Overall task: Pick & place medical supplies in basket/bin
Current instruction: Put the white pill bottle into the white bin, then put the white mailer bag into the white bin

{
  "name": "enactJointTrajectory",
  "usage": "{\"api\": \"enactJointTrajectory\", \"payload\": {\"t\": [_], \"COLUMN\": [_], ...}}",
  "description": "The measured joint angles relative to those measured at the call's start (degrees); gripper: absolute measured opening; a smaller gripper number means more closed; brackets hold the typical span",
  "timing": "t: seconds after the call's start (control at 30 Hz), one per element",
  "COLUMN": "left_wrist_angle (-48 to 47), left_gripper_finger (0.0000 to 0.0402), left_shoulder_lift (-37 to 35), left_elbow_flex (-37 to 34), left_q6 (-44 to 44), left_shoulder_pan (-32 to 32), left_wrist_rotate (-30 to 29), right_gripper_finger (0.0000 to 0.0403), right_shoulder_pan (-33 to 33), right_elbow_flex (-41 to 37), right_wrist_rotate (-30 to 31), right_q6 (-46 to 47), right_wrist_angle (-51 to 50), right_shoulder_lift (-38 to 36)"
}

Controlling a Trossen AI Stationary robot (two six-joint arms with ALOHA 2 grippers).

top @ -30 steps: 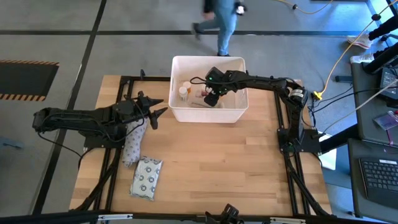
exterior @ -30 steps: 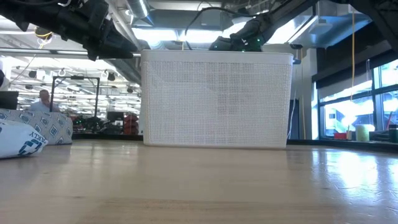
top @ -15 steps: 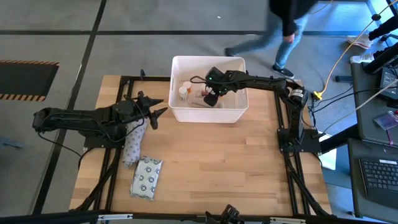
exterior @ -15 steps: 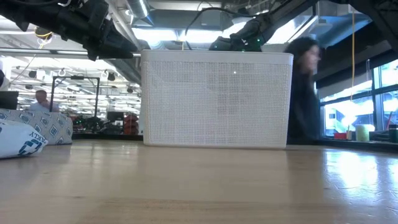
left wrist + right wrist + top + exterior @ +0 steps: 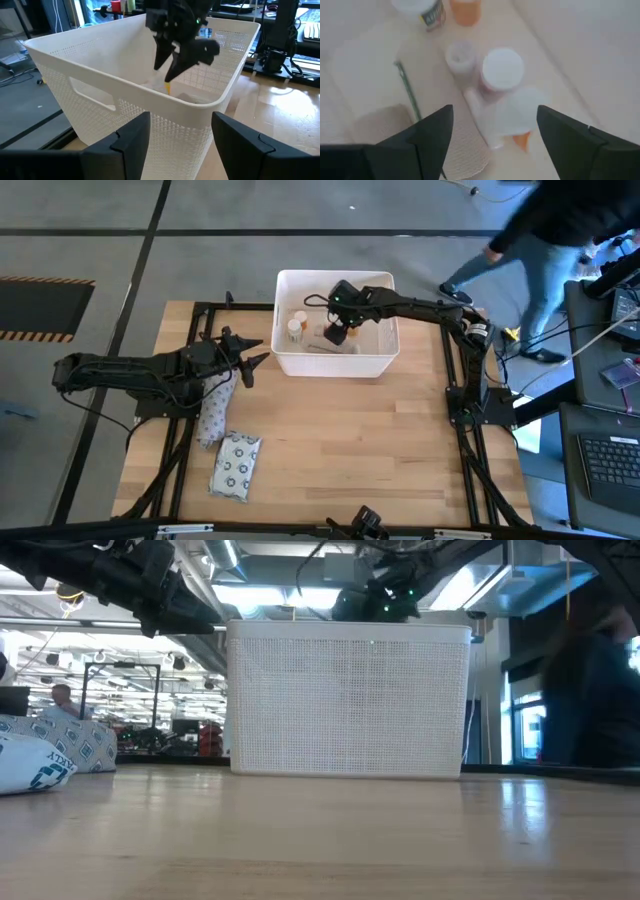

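Bin: white plastic w/ perforated mesh walls, smooth rim. Worktop: pale wood planks, slight sheen. Packet: printed, soft-looking, crinkled.

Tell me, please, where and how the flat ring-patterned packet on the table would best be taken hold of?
The packet lies flat on the table, its long sides running roughly front to back, near the left gripper, which is open. I would come straight down from above and pinch across its narrow width near the middle; the soft bag touches only its far end.
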Motion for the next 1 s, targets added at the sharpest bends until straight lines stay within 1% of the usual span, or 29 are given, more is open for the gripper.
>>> {"api": "enactJointTrajectory", "payload": {"t": [0.17, 0.33, 0.4, 0.53, 0.67, 0.73, 0.8, 0.87, 1.0], "left_wrist_angle": [0.0, 0.0, 0.0, 0.0, 0.0, 0.0, 0.0, 0.0, 0.0], "left_gripper_finger": [0.0203, 0.0205, 0.0205, 0.0203, 0.0205, 0.0204, 0.0203, 0.0204, 0.0205], "left_shoulder_lift": [0.0, 0.0, 0.0, 0.0, 0.0, 0.0, 0.0, 0.0, 0.0], "left_elbow_flex": [0.0, 0.0, 0.0, 0.0, 0.0, 0.0, 0.0, 0.0, 0.0], "left_q6": [0.0, 0.0, 0.0, 0.0, 0.0, 0.0, 0.0, 0.0, 0.0], "left_shoulder_pan": [0.0, 0.0, 0.0, 0.0, 0.0, 0.0, 0.0, 0.0, 0.0], "left_wrist_rotate": [0.0, 0.0, 0.0, 0.0, 0.0, 0.0, 0.0, 0.1, 0.1], "right_gripper_finger": [0.0288, 0.0288, 0.0288, 0.0288, 0.0288, 0.0288, 0.0288, 0.0288, 0.0288], "right_shoulder_pan": [0.0, 0.5, 1.4, 4.9, 9.2, 12.0, 15.5, 19.5, 29.3], "right_elbow_flex": [6.1, 14.5, 17.3, 20.2, 20.3, 20.3, 20.3, 20.3, 20.1], "right_wrist_rotate": [0.0, 0.0, 0.2, 0.0, 0.4, 2.4, 6.0, 10.7, 22.3], "right_q6": [0.0, 3.1, 3.2, 3.2, 3.3, 4.1, 6.1, 8.6, 18.2], "right_wrist_angle": [-6.8, -19.1, -22.4, -23.3, -24.0, -25.7, -27.8, -31.4, -40.1], "right_shoulder_lift": [0.0, -0.1, -0.5, -3.8, -8.9, -11.9, -14.5, -16.5, -19.6]}}
